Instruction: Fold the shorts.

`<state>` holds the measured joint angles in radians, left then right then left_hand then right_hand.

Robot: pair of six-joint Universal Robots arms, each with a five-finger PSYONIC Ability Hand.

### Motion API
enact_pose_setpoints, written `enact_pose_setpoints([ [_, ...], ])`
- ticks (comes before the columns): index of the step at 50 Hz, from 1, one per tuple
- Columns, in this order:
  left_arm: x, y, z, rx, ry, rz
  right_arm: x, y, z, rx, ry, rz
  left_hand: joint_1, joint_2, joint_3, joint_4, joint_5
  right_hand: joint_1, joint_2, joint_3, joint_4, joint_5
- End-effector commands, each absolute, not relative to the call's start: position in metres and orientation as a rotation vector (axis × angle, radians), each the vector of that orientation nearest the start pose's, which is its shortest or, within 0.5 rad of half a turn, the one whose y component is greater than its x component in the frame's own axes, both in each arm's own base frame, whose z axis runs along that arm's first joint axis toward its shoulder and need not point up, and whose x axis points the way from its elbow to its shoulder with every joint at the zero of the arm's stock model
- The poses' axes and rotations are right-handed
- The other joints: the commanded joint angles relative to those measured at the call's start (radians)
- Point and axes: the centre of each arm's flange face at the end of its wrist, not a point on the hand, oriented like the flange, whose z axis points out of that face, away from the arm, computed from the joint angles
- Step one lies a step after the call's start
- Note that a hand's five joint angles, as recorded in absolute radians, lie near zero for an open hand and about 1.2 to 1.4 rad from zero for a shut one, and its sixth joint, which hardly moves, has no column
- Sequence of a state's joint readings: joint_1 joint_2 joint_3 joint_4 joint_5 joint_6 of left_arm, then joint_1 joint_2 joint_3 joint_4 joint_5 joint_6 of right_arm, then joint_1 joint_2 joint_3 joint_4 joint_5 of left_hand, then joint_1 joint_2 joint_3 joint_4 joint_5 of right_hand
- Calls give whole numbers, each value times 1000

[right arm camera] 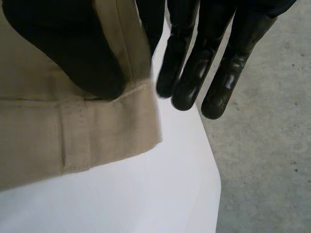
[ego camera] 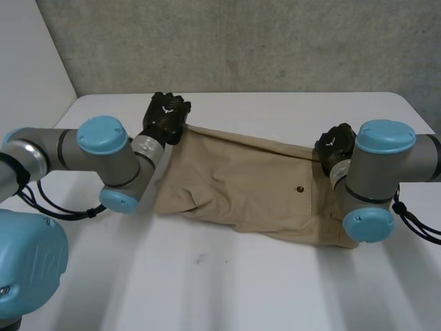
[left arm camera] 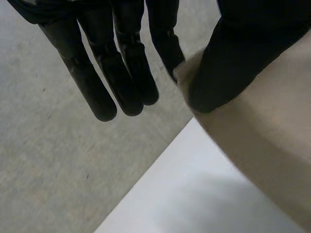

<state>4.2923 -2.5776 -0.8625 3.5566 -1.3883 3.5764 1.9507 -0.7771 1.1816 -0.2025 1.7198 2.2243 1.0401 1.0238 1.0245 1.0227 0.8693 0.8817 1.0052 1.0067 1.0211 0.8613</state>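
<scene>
White table [ego camera: 275,289]: smooth, matte, rounded far corners, with grey concrete floor [left arm camera: 58,160] beyond its edge.

Shorts [ego camera: 248,186]: tan woven cotton-like cloth with a fine twill grain. They lie across the middle of the table with the far edge held up off it, long axis side to side. The cloth is soft and limp, with shallow creases toward the left end and one deeper dent at the near-left edge. The right end carries the waistband [right arm camera: 112,131], thicker and stitched, with a belt loop [right arm camera: 75,141]. A small dark button [ego camera: 300,188] sits just inside it.

Step in hand, as I judge it: both far corners are gripped, finishing the first fold. The shorts are already doubled over lengthwise.

Left hand [ego camera: 167,117]: at the far-left corner of the shorts. Its thumb [left arm camera: 233,68] presses down on top of the cloth and one finger tucks behind the edge. That reads as a pinch, though the contact under the cloth is hidden. The other fingers [left arm camera: 97,87] hang straight and close together past the table edge.

Right hand [ego camera: 335,148]: at the far-right corner, on the waistband. Its thumb [right arm camera: 73,53] lies over the cloth with a finger behind it, pinching likewise, and the rest of the fingers are extended and free.

Next move calls for both hands to lay the far edge down on the far side and let go. The cloth between them should stay taut so the limp middle does not sag or bunch. The thin left corner looks likelier to slip than the stiff waistband.
</scene>
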Motion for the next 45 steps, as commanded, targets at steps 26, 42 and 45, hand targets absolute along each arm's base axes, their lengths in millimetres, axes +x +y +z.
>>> enact_pose_setpoints([
  [26,-282,-261,223,908,2335,-2314,221,-233,198,-762,2517,-1698,-818,-801,-802,-800,-821,-707,-831,-832,-847,-861],
  [42,-267,-231,200,879,2522,-2169,202,-253,126,-687,2600,-1615,-821,-804,-805,-803,-824,-177,-300,-302,-316,-331],
  [45,-266,-232,199,875,2523,-2166,197,-264,129,-651,2573,-1700,-824,-807,-808,-806,-827,515,391,390,375,360],
])
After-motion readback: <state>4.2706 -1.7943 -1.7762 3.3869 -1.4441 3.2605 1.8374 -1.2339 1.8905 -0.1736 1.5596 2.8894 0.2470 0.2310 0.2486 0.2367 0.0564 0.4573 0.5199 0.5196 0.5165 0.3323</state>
